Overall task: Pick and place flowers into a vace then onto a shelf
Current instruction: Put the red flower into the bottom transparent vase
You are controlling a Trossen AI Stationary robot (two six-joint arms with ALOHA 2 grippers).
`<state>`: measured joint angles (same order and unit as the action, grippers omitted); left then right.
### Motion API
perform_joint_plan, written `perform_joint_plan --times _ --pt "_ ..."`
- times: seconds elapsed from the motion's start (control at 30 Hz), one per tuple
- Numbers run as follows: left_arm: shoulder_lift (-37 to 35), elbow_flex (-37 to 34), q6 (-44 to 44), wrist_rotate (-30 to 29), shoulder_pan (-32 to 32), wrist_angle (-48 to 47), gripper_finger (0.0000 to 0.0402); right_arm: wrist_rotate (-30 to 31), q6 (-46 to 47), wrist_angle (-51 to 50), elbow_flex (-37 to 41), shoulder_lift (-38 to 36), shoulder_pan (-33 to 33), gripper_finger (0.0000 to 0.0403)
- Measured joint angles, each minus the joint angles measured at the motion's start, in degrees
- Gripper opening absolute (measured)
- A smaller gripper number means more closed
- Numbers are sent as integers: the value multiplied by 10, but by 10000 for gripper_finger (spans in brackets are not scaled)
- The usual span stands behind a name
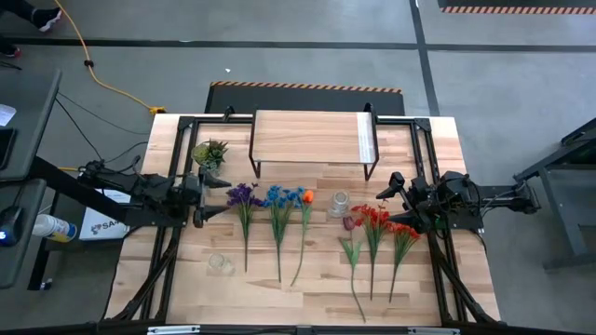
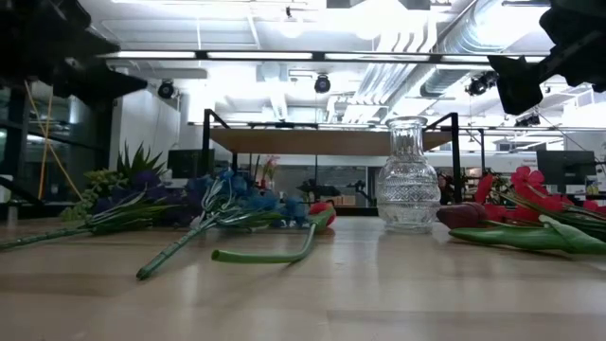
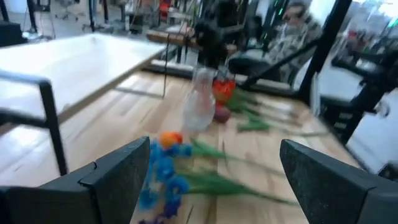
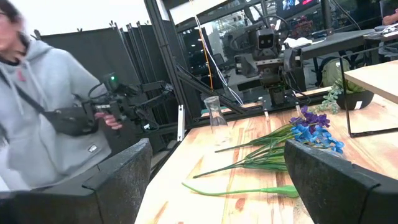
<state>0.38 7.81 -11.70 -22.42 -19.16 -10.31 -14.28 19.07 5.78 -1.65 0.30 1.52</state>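
We've got both grippers spread wide and empty; the right gripper [image 1: 384,194] sits nearest the red flowers [image 1: 375,219], whose stems run toward the table's near edge.

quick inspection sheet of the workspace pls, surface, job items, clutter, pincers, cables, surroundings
surface: wood table, bare at the front edge
job's things: flowers lying flat in two groups, purple, blue and orange on the left, red on the right; clear vase upright between them; shelf at the back, nothing on it
clutter: small green plant by the shelf; second clear vase near the left front
grippers: left pincer and right pincer both open, holding nothing
cables: yellow cable on the floor
surroundings: person in grey hoodie beside the table
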Motion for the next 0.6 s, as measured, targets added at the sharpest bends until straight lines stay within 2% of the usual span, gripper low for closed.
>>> perform_joint_plan --times 0.13,0.33,0.47,0.6 --pt "0 0 -73 24 0 65 390 0 0 0 0 0 0 351" --pt "0 0 -210 19 0 141 390 0 0 -1 0 0 0 351" --pt "0 0 -266 -5 0 170 390 16 -40 -1 0 0 0 351" --pt "0 0 -280 -49 0 182 390 68 -106 4 0 0 0 351"
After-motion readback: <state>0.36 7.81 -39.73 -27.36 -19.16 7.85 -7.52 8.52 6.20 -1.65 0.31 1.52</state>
